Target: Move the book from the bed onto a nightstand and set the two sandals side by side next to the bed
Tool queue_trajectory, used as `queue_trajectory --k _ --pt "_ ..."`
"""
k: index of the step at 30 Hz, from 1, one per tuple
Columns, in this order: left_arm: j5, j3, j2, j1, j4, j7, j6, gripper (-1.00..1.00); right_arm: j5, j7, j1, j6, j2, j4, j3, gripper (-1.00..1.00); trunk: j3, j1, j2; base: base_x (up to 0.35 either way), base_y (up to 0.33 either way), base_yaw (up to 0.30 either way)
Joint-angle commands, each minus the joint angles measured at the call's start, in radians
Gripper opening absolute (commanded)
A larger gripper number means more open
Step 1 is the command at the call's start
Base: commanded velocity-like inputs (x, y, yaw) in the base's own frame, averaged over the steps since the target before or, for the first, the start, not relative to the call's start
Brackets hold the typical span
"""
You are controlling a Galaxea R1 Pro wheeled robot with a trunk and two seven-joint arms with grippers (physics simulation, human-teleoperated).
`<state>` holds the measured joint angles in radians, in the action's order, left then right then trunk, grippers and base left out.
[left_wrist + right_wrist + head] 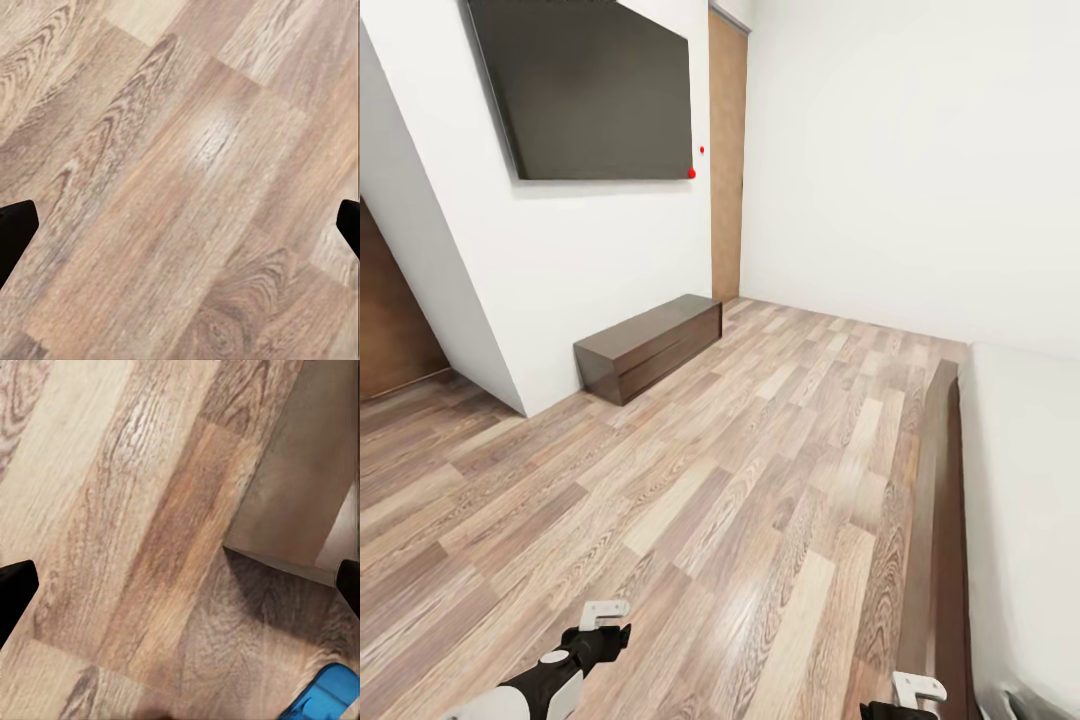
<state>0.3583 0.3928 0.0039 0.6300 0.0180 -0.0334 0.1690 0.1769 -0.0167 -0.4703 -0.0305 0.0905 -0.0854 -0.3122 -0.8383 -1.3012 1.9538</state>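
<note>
Facing a white-walled bedroom corner: wood plank floor (690,500), dark wall-mounted screen (595,90), low dark brown cabinet (650,345) against the wall, brown door (727,160) behind it. Bed (1020,480) with dark frame and off-white mattress runs along the right edge. Left gripper (180,225) and right gripper (180,581) both hang spread apart over bare floor, holding nothing. One blue sandal (326,696) lies on the floor near the bed frame, by the right gripper.
</note>
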Motion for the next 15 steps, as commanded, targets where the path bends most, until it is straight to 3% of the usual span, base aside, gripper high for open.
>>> queue_trajectory --k 1,4,15 --pt "0.007 0.008 0.0 0.001 -0.001 -0.003 0.003 1.0 0.01 -0.002 -0.001 -0.003 0.0 0.001 -0.009 1.0 0.002 0.004 -0.007 0.0 0.0 0.0" --pt "0.007 0.008 -0.001 0.001 -0.001 -0.003 0.003 1.0 0.01 -0.002 -0.001 -0.003 0.0 0.001 -0.009 1.0 0.012 0.016 -0.028 0.0 0.0 0.0" --pt "0.007 0.008 -0.001 0.001 0.0 -0.003 0.003 1.0 0.01 -0.002 -0.001 -0.003 0.0 0.001 -0.009 1.0 0.012 0.016 -0.028 0.0 0.0 0.0"
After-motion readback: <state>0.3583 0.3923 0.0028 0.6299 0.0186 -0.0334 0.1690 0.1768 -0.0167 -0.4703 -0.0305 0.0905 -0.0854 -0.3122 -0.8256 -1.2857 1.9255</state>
